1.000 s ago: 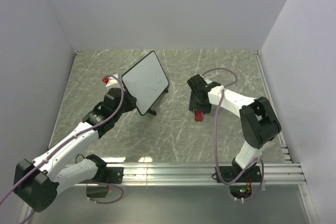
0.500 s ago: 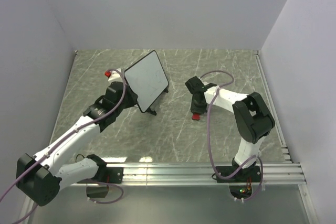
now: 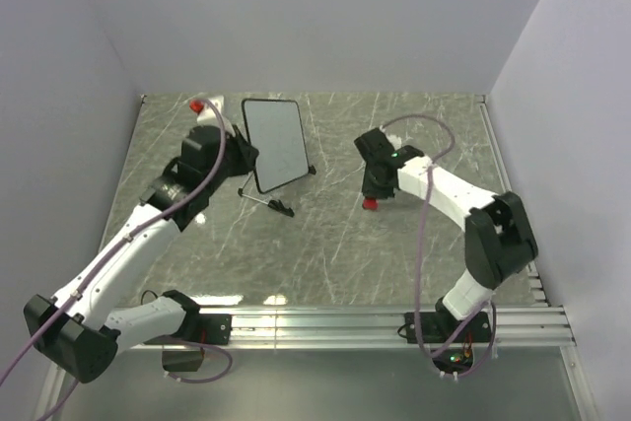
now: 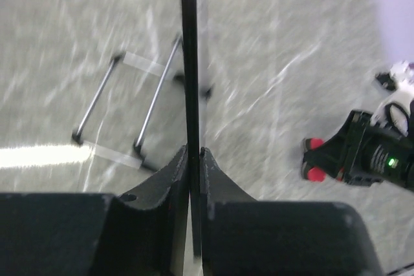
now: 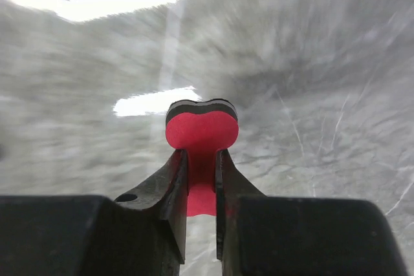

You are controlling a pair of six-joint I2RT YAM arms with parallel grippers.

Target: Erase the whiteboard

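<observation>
The whiteboard (image 3: 277,143), white with a thin black frame, stands nearly upright at the back left, and its wire stand legs (image 3: 268,203) hang down to the table. My left gripper (image 3: 240,152) is shut on the board's left edge. In the left wrist view the whiteboard's frame (image 4: 188,63) runs edge-on between the shut jaws of the left gripper (image 4: 193,153). My right gripper (image 3: 374,194) is shut on the narrow waist of the red eraser (image 3: 370,203). The right wrist view shows the eraser (image 5: 201,130) pinched in the right gripper (image 5: 202,154) above the table.
The grey marbled table (image 3: 325,253) lies between white walls. A metal rail (image 3: 375,320) crosses the near edge by the arm bases. Purple cables loop over both arms. The right arm's black wrist with a green light (image 4: 381,158) appears in the left wrist view.
The left arm lifted the whiteboard up and back, turning it more upright. The right gripper shut on the red eraser and raised it off the table.
</observation>
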